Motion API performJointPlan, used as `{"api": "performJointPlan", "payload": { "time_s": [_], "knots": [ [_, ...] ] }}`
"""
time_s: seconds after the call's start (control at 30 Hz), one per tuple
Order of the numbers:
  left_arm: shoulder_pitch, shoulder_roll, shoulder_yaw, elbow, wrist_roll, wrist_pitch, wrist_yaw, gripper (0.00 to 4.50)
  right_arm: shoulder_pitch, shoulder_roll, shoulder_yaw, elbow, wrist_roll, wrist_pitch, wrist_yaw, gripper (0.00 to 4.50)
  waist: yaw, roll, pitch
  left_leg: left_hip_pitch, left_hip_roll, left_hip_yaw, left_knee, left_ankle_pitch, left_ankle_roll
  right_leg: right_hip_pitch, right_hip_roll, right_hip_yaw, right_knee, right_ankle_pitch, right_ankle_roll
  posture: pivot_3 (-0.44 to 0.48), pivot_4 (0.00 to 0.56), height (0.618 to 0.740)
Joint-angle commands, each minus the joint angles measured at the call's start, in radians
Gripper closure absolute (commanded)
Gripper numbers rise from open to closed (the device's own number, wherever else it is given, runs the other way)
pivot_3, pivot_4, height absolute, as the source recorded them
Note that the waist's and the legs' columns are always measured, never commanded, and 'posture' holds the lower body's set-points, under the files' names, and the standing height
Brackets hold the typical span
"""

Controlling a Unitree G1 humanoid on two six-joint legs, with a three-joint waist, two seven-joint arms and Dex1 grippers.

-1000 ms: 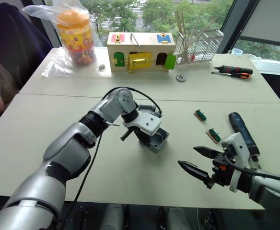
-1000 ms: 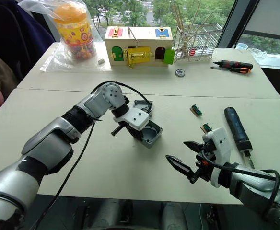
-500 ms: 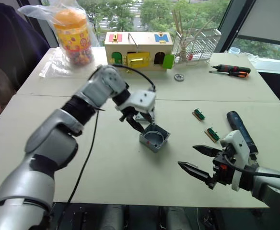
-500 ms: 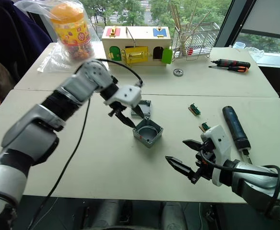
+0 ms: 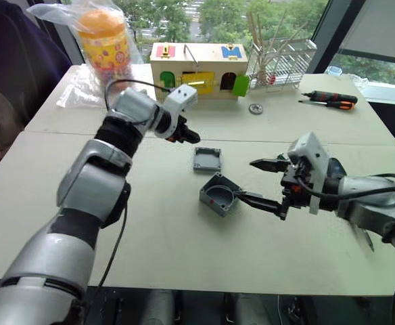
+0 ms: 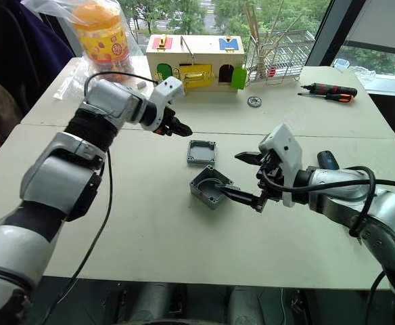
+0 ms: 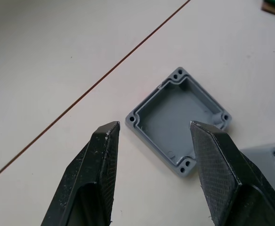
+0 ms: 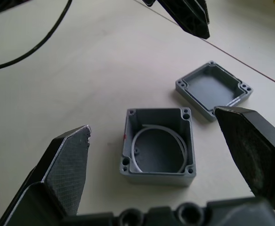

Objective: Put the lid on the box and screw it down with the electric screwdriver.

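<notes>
Left wrist view: small grey plastic square lid [image 7: 179, 123] lies rim-up mid-table, light and stiff; I'd pinch opposite rims. Both grippers, left [image 5: 192, 137] and right [image 5: 265, 185], spread, empty.

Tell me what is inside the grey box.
The open box holds a loose pale ring-like strip curving along its inner wall, above a bare grey floor. Its near wall hides part of the floor. The lid lies apart, hollow side up.

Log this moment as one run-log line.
left gripper: open, above lid | right gripper: open, beside box | lid off | electric screwdriver untouched
</notes>
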Motion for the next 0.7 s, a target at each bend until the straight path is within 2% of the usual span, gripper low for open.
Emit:
{"api": "performJointPlan", "payload": {
  "time_s": [0.03,0.2,0.37,0.57,0.67,0.7],
  "knots": [
    [-0.031,-0.027,0.068,0.071,0.025,-0.017,0.082,2.11,-0.035,0.004,0.000,-0.019,-0.054,-0.020,0.026,0.00,0.000,0.000,0.000,-0.001,0.000,0.000,0.000,0.000,-0.001,-0.001,0.000,0.000,0.000,0.000,0.000,0.000,0.150,0.706],
    [-0.039,-0.082,0.112,0.169,0.049,-0.064,0.127,2.11,-0.025,0.006,-0.031,-0.038,-0.081,-0.009,0.029,0.00,0.003,0.000,0.000,-0.001,-0.001,0.001,0.002,0.003,-0.004,-0.001,0.000,-0.001,0.001,0.001,0.000,0.000,0.150,0.706],
    [-0.032,-0.139,0.104,0.220,0.095,-0.113,0.112,2.11,0.033,0.024,-0.066,-0.089,-0.096,0.013,-0.018,0.00,0.002,0.000,0.000,-0.001,-0.001,0.002,0.002,0.003,-0.004,-0.001,0.000,-0.002,0.001,0.001,0.001,0.000,0.150,0.706],
    [-0.015,-0.159,0.076,0.261,0.170,-0.154,0.092,2.11,0.076,0.043,-0.105,-0.127,-0.098,0.039,-0.054,0.00,0.000,0.000,0.000,-0.001,-0.001,0.002,0.002,0.003,-0.005,-0.001,0.000,-0.002,0.001,0.001,0.001,0.000,0.150,0.706],
    [-0.013,-0.166,0.084,0.272,0.188,-0.158,0.099,2.93,0.086,0.049,-0.119,-0.132,-0.100,0.048,-0.064,0.00,0.002,0.000,0.000,-0.001,-0.001,0.002,0.002,0.003,-0.005,-0.001,0.000,-0.002,0.001,0.001,0.001,0.000,0.150,0.706],
    [-0.013,-0.168,0.089,0.274,0.191,-0.159,0.103,3.38,0.088,0.050,-0.122,-0.131,-0.101,0.050,-0.064,0.00,0.002,0.000,0.000,-0.001,-0.001,0.002,0.002,0.003,-0.005,-0.001,0.000,-0.001,0.001,0.001,0.001,0.000,0.150,0.706]
  ]
}}
